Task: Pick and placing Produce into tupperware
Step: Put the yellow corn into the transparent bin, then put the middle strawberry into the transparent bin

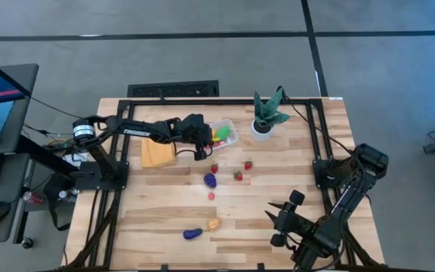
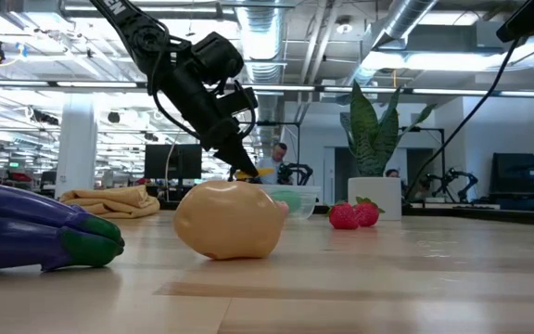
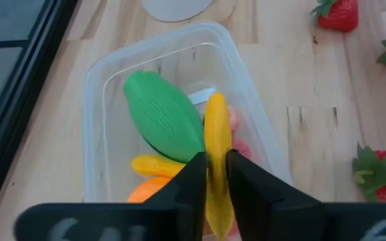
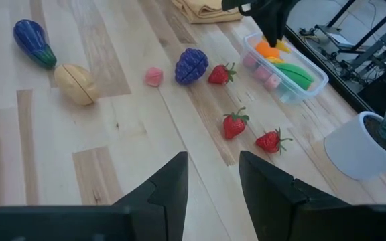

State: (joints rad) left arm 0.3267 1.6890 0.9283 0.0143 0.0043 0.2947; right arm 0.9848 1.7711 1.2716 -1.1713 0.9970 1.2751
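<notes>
The clear tupperware point(image 1: 225, 133) stands at the far middle of the table and holds a green piece point(image 3: 163, 117), a yellow one point(image 3: 151, 164), an orange one point(image 3: 146, 193) and pink bits. My left gripper point(image 3: 216, 161) hangs over it, shut on a long yellow piece point(image 3: 218, 124). Three strawberries point(image 1: 238, 175), purple grapes point(image 1: 211, 180), a pink bit point(image 1: 211, 196), an eggplant point(image 1: 192, 233) and a tan piece point(image 1: 214, 224) lie on the table. My right gripper point(image 4: 213, 167) stands open at the near right, with nothing between its fingers. My left gripper pinches the long yellow piece between its two fingers, by its long sides point(image 3: 217, 175). The fingers slant down from the table's left and lie along the piece. Its free end point(image 3: 216, 104) sticks out past the fingertips over the tub's inside; whether it touches the produce below, I cannot tell.
A spiky green plant in a white pot point(image 1: 263, 121) stands just right of the tub. A tan-yellow folded cloth point(image 1: 158, 153) lies to its left, under my left arm. A dark keyboard point(image 1: 174, 89) sits beyond the far edge. Black frame rails run along the table's sides.
</notes>
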